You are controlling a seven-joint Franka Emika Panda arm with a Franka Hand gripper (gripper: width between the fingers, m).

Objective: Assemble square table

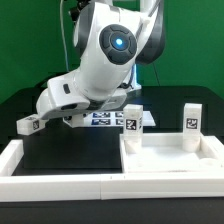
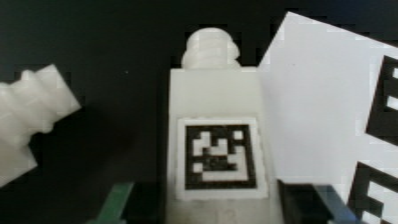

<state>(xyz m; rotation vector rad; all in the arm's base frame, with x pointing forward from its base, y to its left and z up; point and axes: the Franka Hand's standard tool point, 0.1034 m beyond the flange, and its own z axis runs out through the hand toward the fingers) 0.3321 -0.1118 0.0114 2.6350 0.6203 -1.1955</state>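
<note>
My gripper [image 1: 40, 118] is shut on a white block leg [image 1: 28, 125] and holds it above the black table at the exterior view's left. In the wrist view the leg [image 2: 217, 120] lies between my fingers [image 2: 121, 205], its black-and-white tag facing the camera and its screw tip pointing away. The white square tabletop [image 1: 165, 152] lies at the exterior view's right. Two legs stand upright on it, one at its far-left corner [image 1: 131, 121] and one at its right [image 1: 190, 117].
The marker board [image 1: 105, 118] lies behind the tabletop, partly hidden by the arm. Low white border strips [image 1: 55, 186] run along the table's front and left. In the wrist view a white tagged surface [image 2: 329, 90] and a white lump [image 2: 36, 105] flank the leg.
</note>
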